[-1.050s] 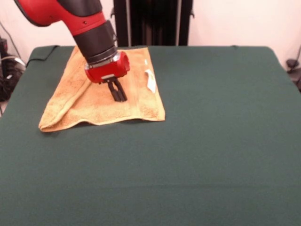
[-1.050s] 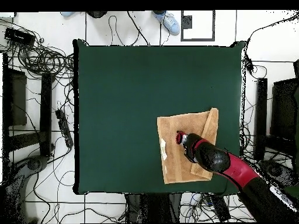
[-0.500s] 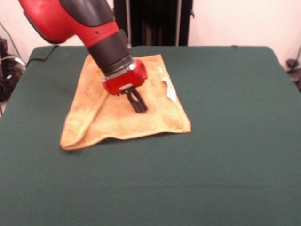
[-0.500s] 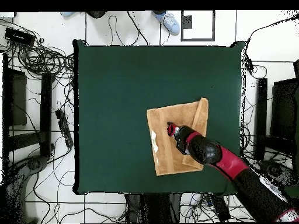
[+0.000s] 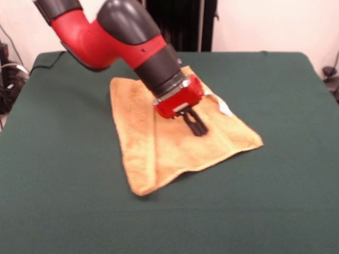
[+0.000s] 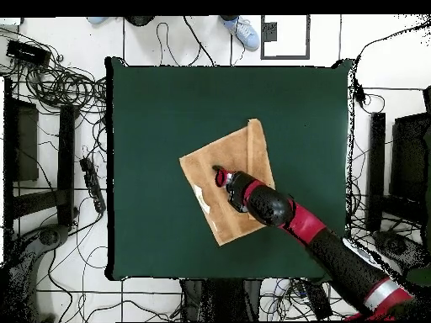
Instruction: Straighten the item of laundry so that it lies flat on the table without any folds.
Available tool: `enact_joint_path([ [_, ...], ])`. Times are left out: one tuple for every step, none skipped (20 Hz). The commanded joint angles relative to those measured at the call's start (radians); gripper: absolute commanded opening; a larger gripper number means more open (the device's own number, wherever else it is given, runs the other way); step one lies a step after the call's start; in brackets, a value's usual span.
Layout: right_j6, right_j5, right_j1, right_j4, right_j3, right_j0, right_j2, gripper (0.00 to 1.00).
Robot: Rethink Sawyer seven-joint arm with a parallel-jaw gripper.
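— Dragged again: the fingers [image 5: 197, 126] have slid toward the worktop's [image 5: 275, 211] middle since a second ago, and the towel [image 5: 159, 143] came along, turning as it went.

— Are they gripping it?

— More pinning it, I'd guess. They're narrow, nearly together, tips pressed into the cloth, so it's likely friction doing the pulling.

— Flat yet?

— No. One long edge [image 5: 132, 132] is doubled over, a thick strip. It's nubbly golden terry, white tag [image 5: 224, 108] showing, skewed on plain dark green cloth near the centre.
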Motion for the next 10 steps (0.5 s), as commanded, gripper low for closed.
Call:
enact_joint_path([
  [0.092, -0.005, 0.127, -0.004, -0.084, 0.123, 0.027, 0.0],
  [0.103, -0.011, 0.117, 0.002, -0.083, 0.131, 0.017, 0.0],
  [0.114, -0.016, 0.107, 0.007, -0.081, 0.139, 0.006, 0.0],
  [0.126, -0.021, 0.097, 0.013, -0.08, 0.147, -0.004, 0.0],
  [0.137, -0.026, 0.087, 0.019, -0.079, 0.155, -0.014, 0.0],
  [0.176, -0.051, 0.064, 0.038, -0.07, 0.172, -0.042, 0.0],
  [0.216, -0.076, 0.042, 0.057, -0.061, 0.189, -0.071, 0.0],
  [0.255, -0.101, 0.019, 0.076, -0.051, 0.207, -0.099, 1.0],
  [0.268, -0.103, 0.01, 0.087, -0.047, 0.214, -0.112, 1.0],
  [0.286, -0.105, -0.006, 0.106, -0.04, 0.227, -0.133, 1.0],
])
